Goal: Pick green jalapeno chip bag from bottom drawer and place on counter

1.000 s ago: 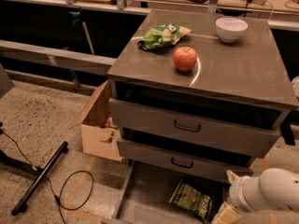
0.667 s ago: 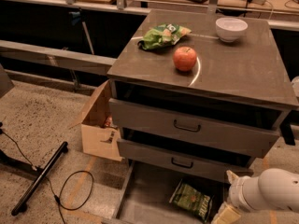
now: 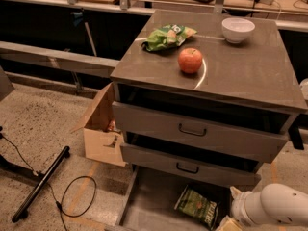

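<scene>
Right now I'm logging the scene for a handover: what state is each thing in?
Bottom drawer: pulled open.
Dark green chip bag: lying flat inside it.
Lime bag: lying on the counter.
Apple: upright on counter.
Bowl: upright.
Cardboard box: open.
End effector: low, beside the dark bag.

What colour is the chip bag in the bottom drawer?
Dark green chip bag, camera view; gripper beside it.

Gripper point(image 3: 228, 224), lower right, mostly in view
</scene>
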You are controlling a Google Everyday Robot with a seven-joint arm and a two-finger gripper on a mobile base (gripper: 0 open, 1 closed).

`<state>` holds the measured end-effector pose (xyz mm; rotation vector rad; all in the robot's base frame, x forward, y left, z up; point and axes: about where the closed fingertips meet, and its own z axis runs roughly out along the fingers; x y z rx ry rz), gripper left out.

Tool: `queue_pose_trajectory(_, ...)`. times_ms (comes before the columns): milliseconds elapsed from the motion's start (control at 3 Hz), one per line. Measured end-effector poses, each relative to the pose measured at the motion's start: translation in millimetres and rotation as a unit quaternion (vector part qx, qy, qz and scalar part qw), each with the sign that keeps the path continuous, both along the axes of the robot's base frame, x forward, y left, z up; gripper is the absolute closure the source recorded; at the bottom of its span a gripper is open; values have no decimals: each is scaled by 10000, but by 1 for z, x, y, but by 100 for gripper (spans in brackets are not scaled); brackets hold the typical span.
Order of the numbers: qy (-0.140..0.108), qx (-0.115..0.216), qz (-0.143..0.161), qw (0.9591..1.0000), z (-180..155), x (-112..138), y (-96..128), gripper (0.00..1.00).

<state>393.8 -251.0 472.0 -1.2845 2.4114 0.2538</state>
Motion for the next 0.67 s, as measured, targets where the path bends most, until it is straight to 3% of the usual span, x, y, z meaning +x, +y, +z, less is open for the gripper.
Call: queue_pose_trajectory(667, 112, 352, 33, 9993, -53, -8, 3, 0)
